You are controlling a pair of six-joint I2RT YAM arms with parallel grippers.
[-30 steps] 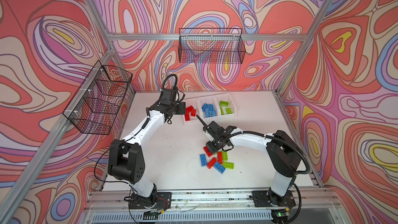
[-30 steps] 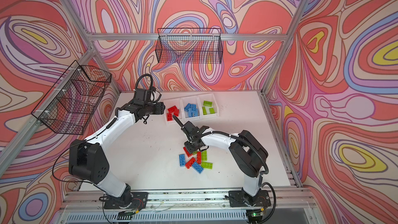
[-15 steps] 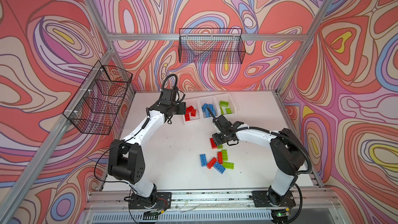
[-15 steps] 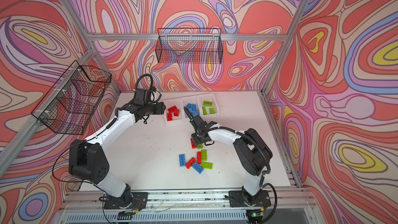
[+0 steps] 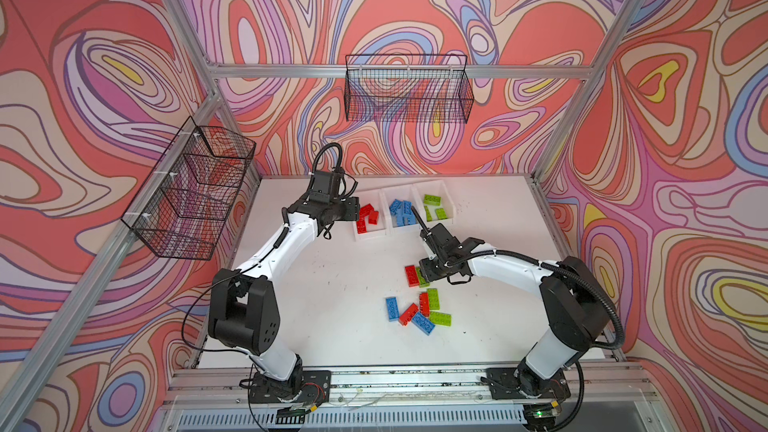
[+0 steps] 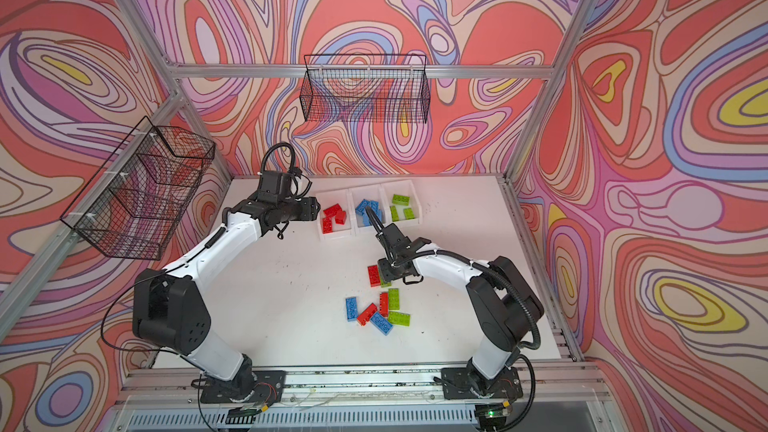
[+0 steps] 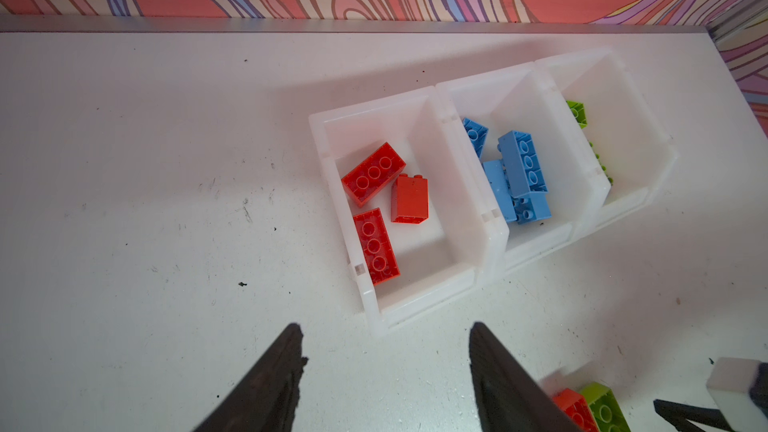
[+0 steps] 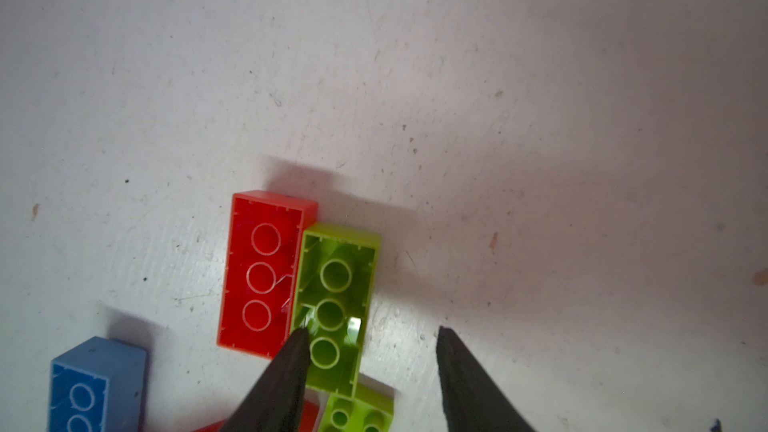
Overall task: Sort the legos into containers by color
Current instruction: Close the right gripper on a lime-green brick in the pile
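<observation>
On the white table (image 5: 324, 292), toward the front: loose legos (image 5: 423, 323) in a scatter, well apart from the containers (image 7: 465, 201) at the back, sorted red, blue, green. Right gripper (image 8: 372, 330) low over an upturned green brick (image 8: 336, 305) touching a red brick (image 8: 262, 272), fingers apart, gripping nothing. Left gripper (image 7: 384, 326) beside the red bin (image 7: 374, 118), fingers wide, empty.

Robot lab test cell: alu frame (image 5: 282, 71), printed swirl walls (image 5: 395, 6), 2 bench-mtd arms (image 5: 278, 248).
</observation>
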